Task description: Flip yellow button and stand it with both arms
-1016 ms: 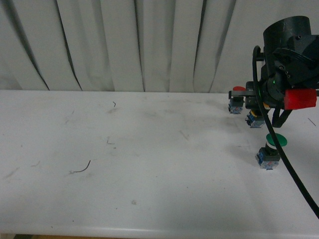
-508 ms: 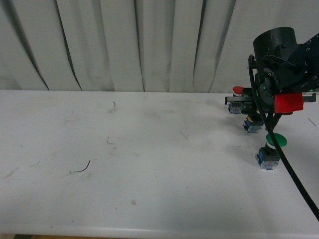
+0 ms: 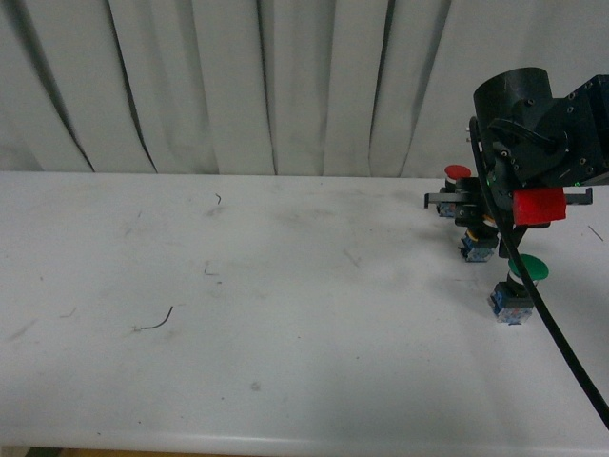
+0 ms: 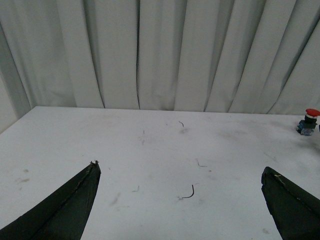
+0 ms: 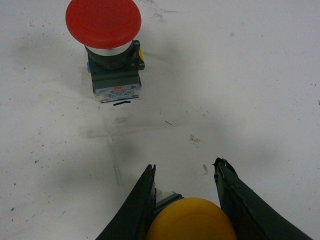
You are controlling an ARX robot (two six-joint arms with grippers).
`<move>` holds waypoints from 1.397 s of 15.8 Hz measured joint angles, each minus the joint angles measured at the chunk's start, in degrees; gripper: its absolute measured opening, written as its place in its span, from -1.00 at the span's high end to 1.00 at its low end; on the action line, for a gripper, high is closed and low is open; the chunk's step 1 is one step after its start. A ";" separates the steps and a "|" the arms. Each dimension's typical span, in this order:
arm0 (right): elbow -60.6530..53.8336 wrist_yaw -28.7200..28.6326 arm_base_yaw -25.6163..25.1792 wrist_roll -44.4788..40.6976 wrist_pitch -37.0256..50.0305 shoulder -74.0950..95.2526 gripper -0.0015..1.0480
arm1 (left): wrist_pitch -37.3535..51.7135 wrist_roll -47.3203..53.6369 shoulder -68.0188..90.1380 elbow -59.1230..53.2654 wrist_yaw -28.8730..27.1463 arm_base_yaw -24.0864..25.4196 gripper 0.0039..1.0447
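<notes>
The yellow button's orange-yellow cap (image 5: 192, 220) sits between my right gripper's (image 5: 185, 166) black fingers, which are shut on it just above the white table. In the front view the right arm (image 3: 533, 133) hangs at the far right with its red wrist block, and the yellow button's blue-based body (image 3: 478, 247) shows below it. My left gripper (image 4: 180, 168) is open and empty, held over the table's left part. The left arm does not show in the front view.
A red-capped button (image 5: 103, 22) stands just beyond the right gripper and shows small in the front view (image 3: 457, 174) and the left wrist view (image 4: 310, 120). A green-capped button (image 3: 521, 271) stands nearer the table's front. A white curtain hangs behind the table (image 3: 285, 286).
The right arm has shifted left with the yellow button in its grip, and the button has moved slightly left and nearer. The red and green buttons have not moved.
</notes>
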 joint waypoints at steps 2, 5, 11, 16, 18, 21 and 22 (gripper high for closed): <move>0.00 0.11 -0.02 -0.02 0.00 0.02 0.36 | 0.00 0.00 0.00 0.00 0.00 0.00 -0.88; -0.02 0.79 -0.04 -0.02 0.22 0.02 0.36 | 0.00 0.00 0.00 0.00 0.00 0.00 -0.88; -0.02 0.11 -0.44 -0.15 0.81 0.02 -0.80 | 0.00 0.00 0.00 0.00 0.00 0.00 -0.88; -3.04 -2.93 -0.44 -0.02 5.27 -3.02 -0.88 | 0.00 0.00 0.00 0.00 0.00 0.00 -0.88; -6.14 -5.11 -0.57 -0.39 8.24 -6.93 -0.88 | 0.00 0.00 0.00 0.00 0.00 0.00 -0.88; -19.15 -8.63 -2.29 -2.75 20.06 -21.92 -0.88 | 0.00 0.00 0.00 0.00 0.00 0.00 -0.88; -23.65 -10.56 -3.06 -3.28 23.98 -26.27 -0.88 | 0.00 0.00 0.00 0.00 0.00 0.00 -0.88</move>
